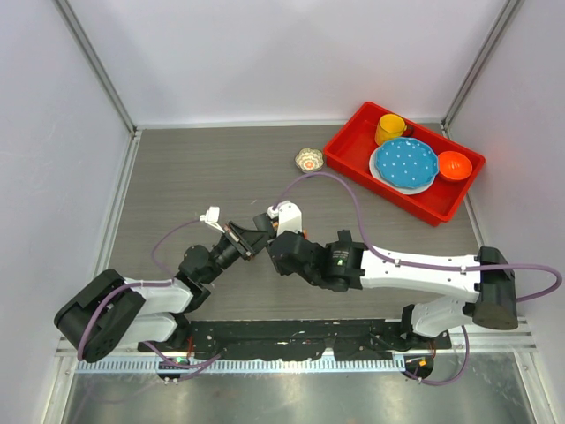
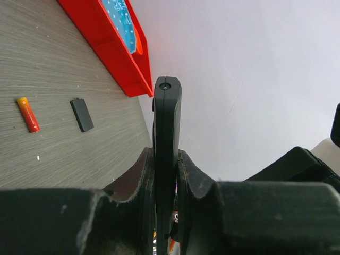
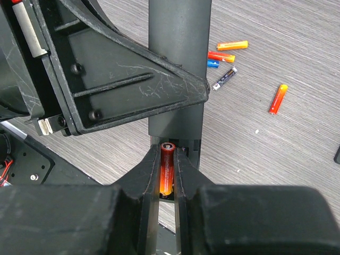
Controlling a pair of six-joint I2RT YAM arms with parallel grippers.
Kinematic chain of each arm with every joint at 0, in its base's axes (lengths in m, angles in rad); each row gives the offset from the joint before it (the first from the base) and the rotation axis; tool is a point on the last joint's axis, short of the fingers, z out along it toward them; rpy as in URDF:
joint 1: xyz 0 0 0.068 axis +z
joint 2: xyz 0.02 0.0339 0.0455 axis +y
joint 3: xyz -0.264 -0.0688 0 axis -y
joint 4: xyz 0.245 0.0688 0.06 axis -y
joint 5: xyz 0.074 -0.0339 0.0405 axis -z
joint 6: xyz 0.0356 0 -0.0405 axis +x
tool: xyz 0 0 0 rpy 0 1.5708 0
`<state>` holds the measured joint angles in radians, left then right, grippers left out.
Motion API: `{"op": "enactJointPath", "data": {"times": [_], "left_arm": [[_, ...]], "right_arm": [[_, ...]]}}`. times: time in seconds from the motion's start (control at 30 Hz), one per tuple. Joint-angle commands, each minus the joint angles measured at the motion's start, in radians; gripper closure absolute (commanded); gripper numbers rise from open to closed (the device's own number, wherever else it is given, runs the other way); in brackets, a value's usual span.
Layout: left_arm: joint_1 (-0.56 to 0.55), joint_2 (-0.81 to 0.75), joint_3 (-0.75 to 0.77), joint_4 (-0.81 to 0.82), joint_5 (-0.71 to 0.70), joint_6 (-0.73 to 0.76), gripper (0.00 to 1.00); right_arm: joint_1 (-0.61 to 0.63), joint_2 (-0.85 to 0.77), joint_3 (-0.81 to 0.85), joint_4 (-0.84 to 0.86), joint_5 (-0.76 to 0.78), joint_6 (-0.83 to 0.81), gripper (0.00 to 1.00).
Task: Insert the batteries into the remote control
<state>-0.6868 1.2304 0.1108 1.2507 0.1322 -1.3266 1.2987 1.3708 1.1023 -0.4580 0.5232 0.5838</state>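
The remote control [image 2: 167, 117], a slim matte black bar with a rounded end, is seen edge-on, pinched between the fingers of the left gripper [image 2: 166, 156] and held above the grey wood-grain desk [image 1: 203, 168]. In the right wrist view its broad face is smooth dark plastic with a narrow recess opening at the near end. At that recess a glossy red-to-orange battery [image 3: 168, 172] lies lengthwise in line with the remote, clamped between the scuffed black fingers of the right gripper [image 3: 168, 151]. On the desk just beside the remote lie an orange cell [image 3: 232, 45], a red-and-orange cell [image 3: 221, 56], a blue cell [image 3: 212, 64] and a dark cell with a silver tip [image 3: 225, 78]. Farther from the remote lies another red-orange cell [image 3: 278, 99], and near it a small flat black rectangular piece [image 2: 82, 114]. Well beyond the remote stands a shiny red plastic tray [image 1: 349, 155].
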Motion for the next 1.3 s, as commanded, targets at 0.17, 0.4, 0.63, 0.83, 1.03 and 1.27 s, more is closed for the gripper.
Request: {"op": "enactJointPath", "data": {"times": [0.17,0.4,0.63,0.83,1.03,1.27], "left_arm": [[-0.003,-0.032,0.036,0.296,-0.019,-0.010,1.00],[-0.003,-0.049,0.036,0.296,-0.023,-0.010,1.00],[-0.003,-0.084,0.033,0.289,-0.055,0.003,1.00],[-0.003,-0.112,0.044,0.262,-0.075,0.012,1.00],[-0.003,-0.121,0.053,0.254,-0.066,0.007,1.00],[-0.003,-0.112,0.038,0.253,-0.060,0.006,1.00]], "right_arm": [[0.004,0.043,0.034,-0.022,-0.045,0.039,0.99],[0.004,0.062,0.036,-0.031,-0.051,0.050,0.99],[0.002,0.068,0.034,-0.034,-0.058,0.059,0.99],[0.002,0.076,0.025,-0.034,-0.069,0.068,0.99],[-0.006,0.088,0.027,-0.041,-0.071,0.077,0.96],[-0.021,0.093,0.065,-0.064,-0.057,0.077,0.88]]}}
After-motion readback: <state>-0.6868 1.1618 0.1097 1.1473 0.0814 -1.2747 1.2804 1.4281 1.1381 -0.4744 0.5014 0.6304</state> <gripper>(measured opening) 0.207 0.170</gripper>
